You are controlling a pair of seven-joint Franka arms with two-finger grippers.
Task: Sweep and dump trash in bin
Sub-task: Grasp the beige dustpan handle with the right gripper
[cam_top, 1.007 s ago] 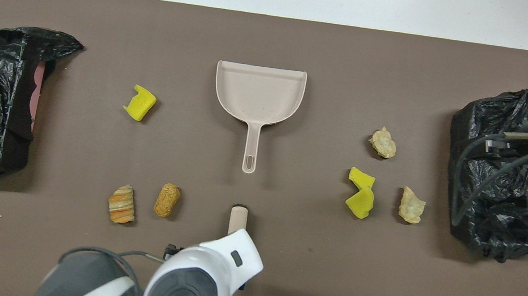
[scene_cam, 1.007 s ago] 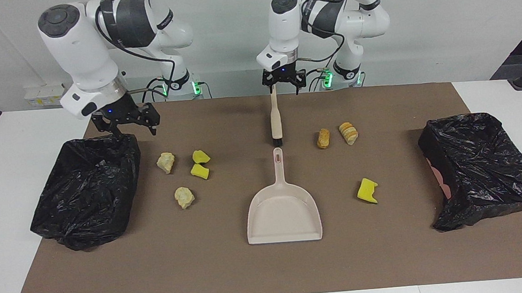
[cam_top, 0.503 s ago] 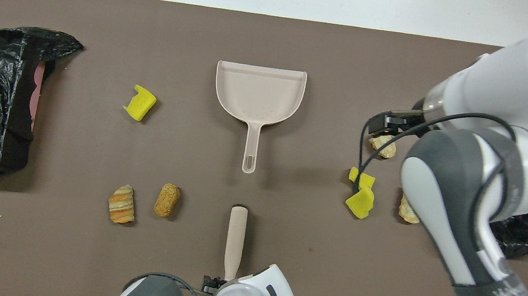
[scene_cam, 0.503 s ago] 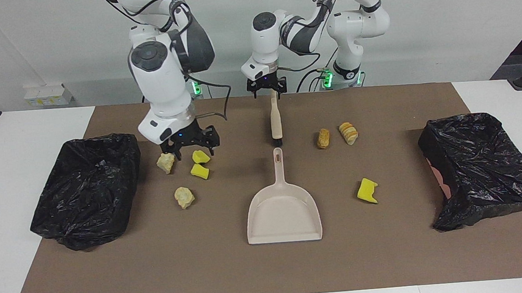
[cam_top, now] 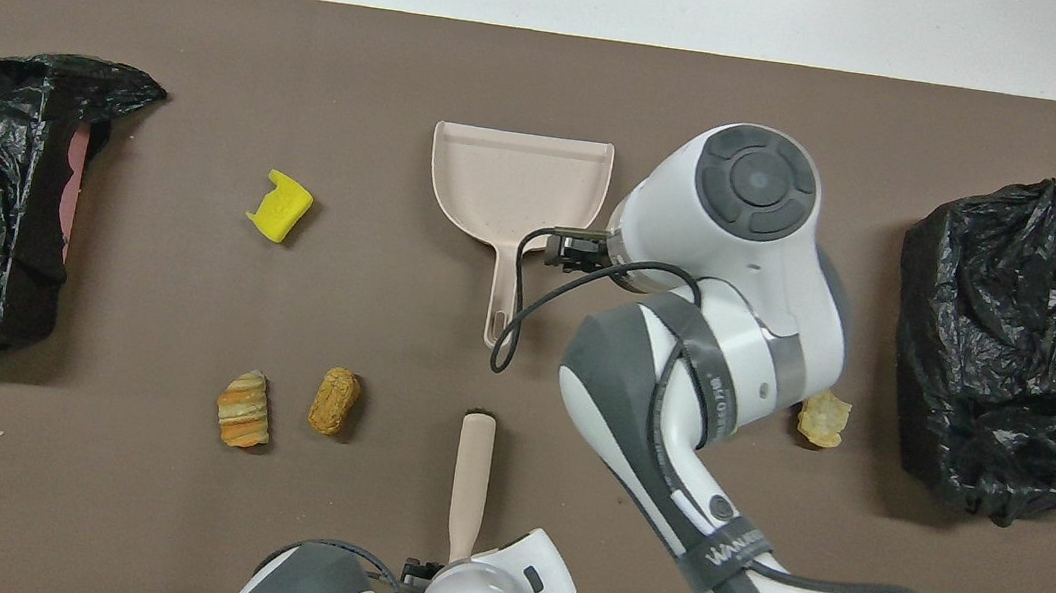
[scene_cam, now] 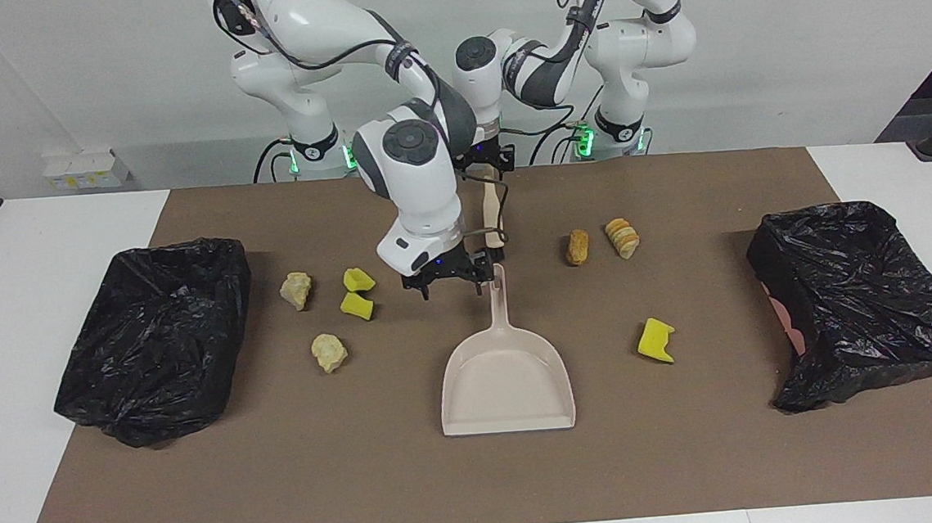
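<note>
Since a second ago the right arm has swung from the black bin bag at its own end of the table in toward the middle, and its right gripper now hangs low just beside the top of the dustpan handle, fingers spread apart and holding nothing. Its wrist points straight down, the forearm sloping in from its base (the big grey-capped joint hides the fingers from above).

The left arm has pulled back toward its base; the left gripper sits over the upper end of the brush handle, and I cannot tell whether its fingers have closed on it.

The trash lies on the brown mat either side of the dustpan. Toward the right arm's end: two yellow sponge chunks and two cream lumps, one nearer the robots than the other. Toward the left arm's end: two bread-like pieces level with the dustpan handle's tip, and a third yellow sponge beside the pan. A second bin bag sits toward the left arm's end.
</note>
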